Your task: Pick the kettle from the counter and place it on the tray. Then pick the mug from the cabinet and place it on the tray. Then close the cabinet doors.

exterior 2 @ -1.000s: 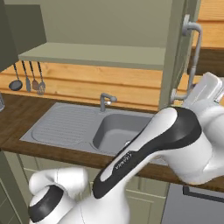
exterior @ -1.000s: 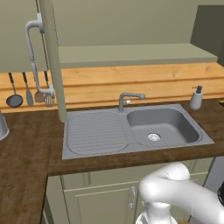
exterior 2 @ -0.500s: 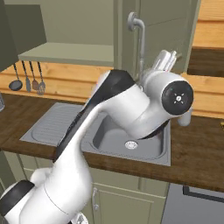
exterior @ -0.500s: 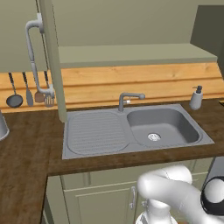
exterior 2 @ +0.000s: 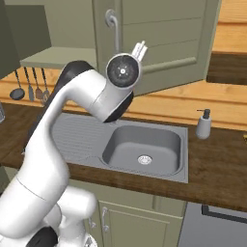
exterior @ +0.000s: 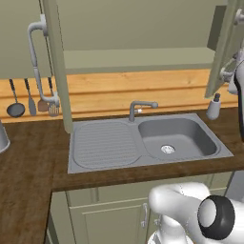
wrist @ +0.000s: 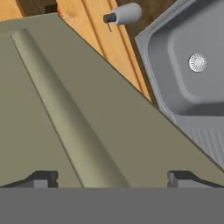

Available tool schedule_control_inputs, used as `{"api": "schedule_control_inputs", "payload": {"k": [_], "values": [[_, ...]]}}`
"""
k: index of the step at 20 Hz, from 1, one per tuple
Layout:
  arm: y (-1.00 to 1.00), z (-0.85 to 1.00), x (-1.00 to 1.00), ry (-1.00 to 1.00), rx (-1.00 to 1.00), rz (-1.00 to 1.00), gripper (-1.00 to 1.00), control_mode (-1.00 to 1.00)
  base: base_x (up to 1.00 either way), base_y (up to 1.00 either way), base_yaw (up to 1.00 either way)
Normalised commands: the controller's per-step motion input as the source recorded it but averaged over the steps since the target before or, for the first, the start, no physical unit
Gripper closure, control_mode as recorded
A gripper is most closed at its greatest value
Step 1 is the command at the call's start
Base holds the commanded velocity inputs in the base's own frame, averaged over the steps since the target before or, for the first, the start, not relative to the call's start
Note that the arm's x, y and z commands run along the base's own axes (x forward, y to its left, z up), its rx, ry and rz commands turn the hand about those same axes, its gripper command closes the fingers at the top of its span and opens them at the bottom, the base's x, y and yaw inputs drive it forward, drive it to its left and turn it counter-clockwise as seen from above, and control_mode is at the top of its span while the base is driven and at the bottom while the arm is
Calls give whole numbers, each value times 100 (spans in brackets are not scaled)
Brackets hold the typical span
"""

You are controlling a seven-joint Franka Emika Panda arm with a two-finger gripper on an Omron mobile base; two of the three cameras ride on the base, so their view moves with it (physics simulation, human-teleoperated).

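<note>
A dark wood-grain counter (exterior: 28, 157) with a grey steel sink (exterior: 174, 138) is spread across the middle of the left base view, under orange-wood panelling. In the hand view the gripper (wrist: 113, 177) is seen at the bottom edge, its two dark fingertips (wrist: 43, 178) spread wide with nothing held between them. Directly ahead of them, a sage-green cabinet door (wrist: 87, 122) is pressed close to the camera, its raised panel edge running diagonally from upper left to lower centre. Beyond the door, the sink basin and drain are caught at the upper right, and a white soap dispenser (wrist: 124, 14) at the top centre. In the right base view the white arm (exterior 2: 72, 120) is arched up from the lower left to the open door (exterior 2: 159, 43), just beside its pale grey bar handle (exterior 2: 114, 29). The cabinet's pale green shelf (exterior: 138, 59) is shown at the top of the left base view; the second door (exterior: 56, 66) is seen edge-on at upper left, hanging utensils (exterior: 31, 97) beside it.
</note>
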Motion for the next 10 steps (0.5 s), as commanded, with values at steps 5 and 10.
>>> {"api": "schedule_control_inputs", "payload": {"k": [5, 10], "values": [[47, 0, 84, 0, 0, 10, -100, -100, 0, 0, 0], [20, 0, 96, 0, 4, 18, -100, -100, 0, 0, 0]]}}
